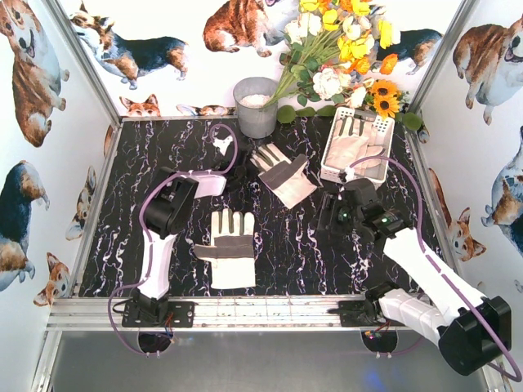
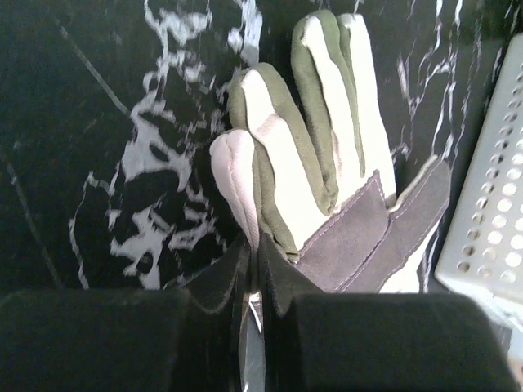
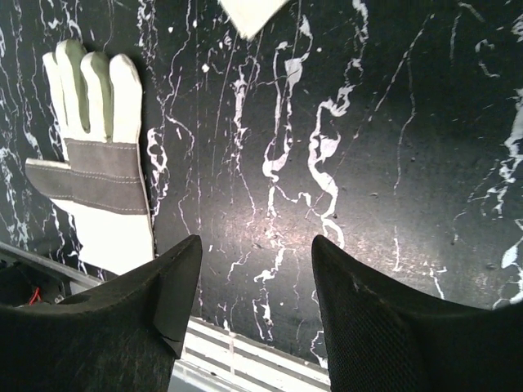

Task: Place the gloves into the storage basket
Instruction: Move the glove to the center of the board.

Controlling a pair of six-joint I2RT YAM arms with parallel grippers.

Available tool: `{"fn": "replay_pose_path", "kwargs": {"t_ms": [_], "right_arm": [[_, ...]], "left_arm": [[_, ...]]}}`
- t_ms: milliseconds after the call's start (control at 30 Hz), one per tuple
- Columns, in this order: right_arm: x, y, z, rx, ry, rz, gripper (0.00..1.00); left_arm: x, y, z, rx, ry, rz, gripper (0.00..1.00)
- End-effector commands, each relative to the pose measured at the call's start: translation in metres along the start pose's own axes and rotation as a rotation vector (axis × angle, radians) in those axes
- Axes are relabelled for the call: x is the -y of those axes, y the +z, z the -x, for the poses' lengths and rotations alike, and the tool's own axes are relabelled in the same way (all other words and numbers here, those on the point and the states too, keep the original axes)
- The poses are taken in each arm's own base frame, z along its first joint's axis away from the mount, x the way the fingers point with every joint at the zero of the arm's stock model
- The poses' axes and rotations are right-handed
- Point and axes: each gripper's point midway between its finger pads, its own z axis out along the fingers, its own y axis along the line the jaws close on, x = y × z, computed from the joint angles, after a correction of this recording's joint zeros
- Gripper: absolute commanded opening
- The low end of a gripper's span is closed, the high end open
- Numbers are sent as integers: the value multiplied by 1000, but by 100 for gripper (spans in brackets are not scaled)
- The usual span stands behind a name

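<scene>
left gripper [image 2: 252, 261]: I've got it squeezed fully together on the little-finger edge of the middle glove [image 1: 283, 174], and a pale sliver of fabric shows between the jaws
near glove [image 1: 231, 249]: flat on the table [image 1: 139, 163] close to the front edge, grey patch up, fingers pointing away from the arms, nothing touching it
bucket [image 1: 255, 114]: grey metal, back of the table, just left of the flowers [image 1: 343, 49]
middle glove: lying at a slant between bucket and basket, not touching either
right gripper [image 3: 257, 269]: jaws roughly half apart, nothing in them, hanging over bare marble
storage basket [image 1: 382, 124]: back right corner by the flowers, with a basket glove [image 1: 350, 151] lying inside
</scene>
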Motion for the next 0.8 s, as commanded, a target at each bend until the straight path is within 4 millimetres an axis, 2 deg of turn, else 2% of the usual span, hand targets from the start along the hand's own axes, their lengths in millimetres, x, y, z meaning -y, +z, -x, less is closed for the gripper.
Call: {"fn": "replay_pose_path", "kwargs": {"t_ms": [0,233,367,600,767], "right_arm": [[-9,-14,32,92,-39,30,59],[-1,-17,36,97,-12,24,61],[5,-13,32,96,26,24,63],[19,7,0,19,138,46,63],[39,18,-28,-37,182,-10,63]], "left_arm": [[-27,-28,-26,-135,134,39,0],[-7,-90,-74,-365,382,-180,0],[-7,-120,-102,-451,474,-230,0],[4,-156,-150,-507,523,-288,0],[-5,-165,-161,-460,456,-227,0]]}}
